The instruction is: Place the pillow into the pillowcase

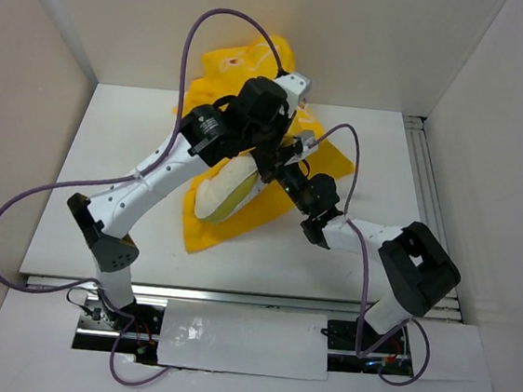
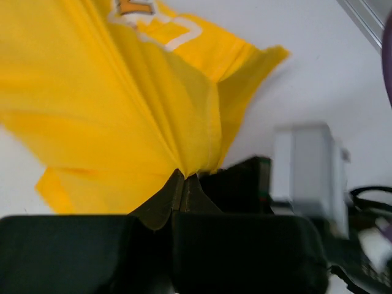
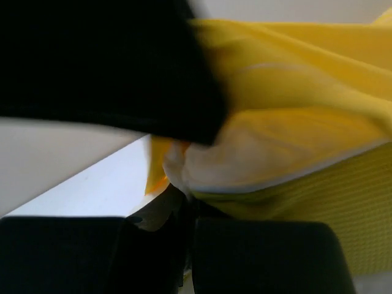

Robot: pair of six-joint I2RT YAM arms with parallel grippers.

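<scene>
On table (image 1: 87, 168): left gripper (image 2: 184, 179) pinches pillowcase (image 2: 122, 92); pillow (image 1: 220, 194) partly inside; print (image 2: 153, 24) illegible.

white table (image 1: 107, 152), white walls (image 1: 43, 51) on 3 sides. yellow pillowcase (image 1: 230, 228) lies approx. mid-table: front part spread flat on the top, back part bunched & raised. cream pillow (image 1: 217, 194) rests on the cloth, partly tucked in. metal rail (image 1: 428, 185) runs along the right edge.
</scene>
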